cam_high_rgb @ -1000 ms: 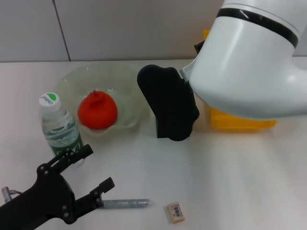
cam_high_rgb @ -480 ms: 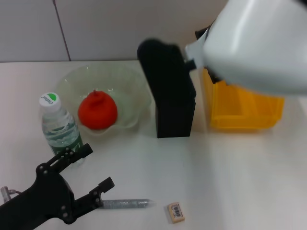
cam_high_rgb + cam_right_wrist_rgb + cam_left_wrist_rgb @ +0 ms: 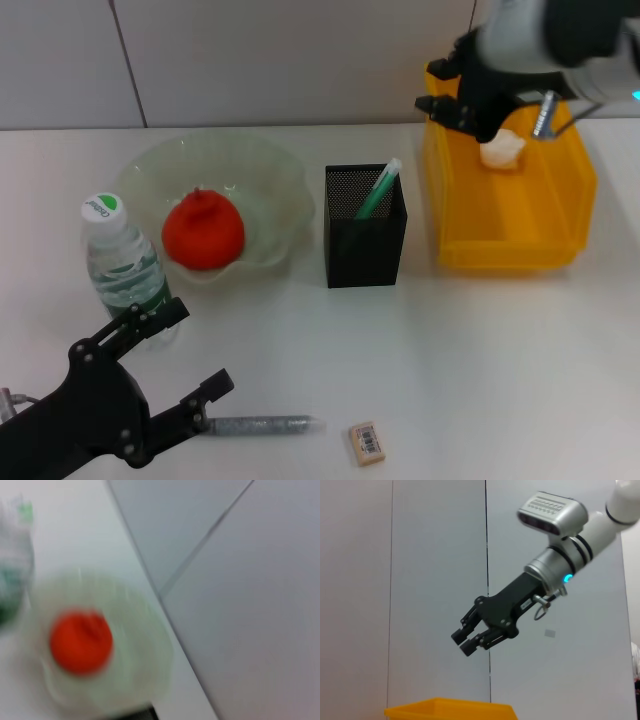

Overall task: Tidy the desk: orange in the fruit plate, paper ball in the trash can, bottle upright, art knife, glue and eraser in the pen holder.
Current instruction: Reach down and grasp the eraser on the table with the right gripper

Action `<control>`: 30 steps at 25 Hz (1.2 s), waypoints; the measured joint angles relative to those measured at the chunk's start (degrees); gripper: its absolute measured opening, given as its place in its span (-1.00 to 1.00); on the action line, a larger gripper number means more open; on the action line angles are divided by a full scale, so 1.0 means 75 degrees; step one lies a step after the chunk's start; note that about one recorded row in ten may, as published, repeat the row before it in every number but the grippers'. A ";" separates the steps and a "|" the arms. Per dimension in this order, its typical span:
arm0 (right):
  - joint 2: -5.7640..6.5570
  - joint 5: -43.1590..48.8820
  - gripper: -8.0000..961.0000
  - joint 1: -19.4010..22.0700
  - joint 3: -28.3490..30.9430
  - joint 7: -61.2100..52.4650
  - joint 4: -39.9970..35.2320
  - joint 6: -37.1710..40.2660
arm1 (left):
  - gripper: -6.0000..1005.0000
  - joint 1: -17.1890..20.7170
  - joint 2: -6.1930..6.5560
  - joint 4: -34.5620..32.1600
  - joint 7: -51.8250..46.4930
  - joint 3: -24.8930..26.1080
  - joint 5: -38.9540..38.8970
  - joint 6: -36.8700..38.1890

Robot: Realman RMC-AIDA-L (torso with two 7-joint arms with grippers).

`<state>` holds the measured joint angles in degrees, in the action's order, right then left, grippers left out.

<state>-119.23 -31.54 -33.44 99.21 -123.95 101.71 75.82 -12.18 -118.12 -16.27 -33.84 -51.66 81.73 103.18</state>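
Left gripper [image 3: 195, 352]: parked low at the near edge, fingers spread, empty.
Bottle [image 3: 125, 265]: upright beside the fruit plate [image 3: 262, 172], which holds the orange [image 3: 203, 230].
Grey stick [image 3: 265, 426] and eraser [image 3: 367, 443]: loose on the table, both not yet stowed.
Pen holder [image 3: 365, 243]: holds one green-tipped item.
Right gripper [image 3: 458, 108]: has swung away from the pen holder and now hangs over the trash can [image 3: 505, 235]; fingers nearly closed, apparently empty. White paper ball [image 3: 501, 150] inside, so that item looks done.
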 joint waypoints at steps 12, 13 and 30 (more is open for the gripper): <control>-0.0024 -0.5687 0.23 0.3339 0.0503 0.2680 -0.0980 -0.1080 | 0.62 0.0009 0.0062 -0.0274 -0.0231 -0.0073 0.0008 0.0017; -0.0024 -0.5687 0.31 0.3339 0.0503 0.2680 -0.0980 -0.1080 | 0.62 0.0015 0.0072 -0.0327 -0.0302 -0.0074 0.0010 0.0049; 0.0051 -0.2450 0.75 0.0871 0.1376 0.0595 -0.1292 0.3602 | 0.62 0.0105 0.0117 -0.0687 -0.0773 -0.0047 0.0423 0.0044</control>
<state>-118.85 -49.91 -26.90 109.53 -119.49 92.02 102.83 -11.39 -117.25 -21.42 -39.63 -52.01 84.91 103.51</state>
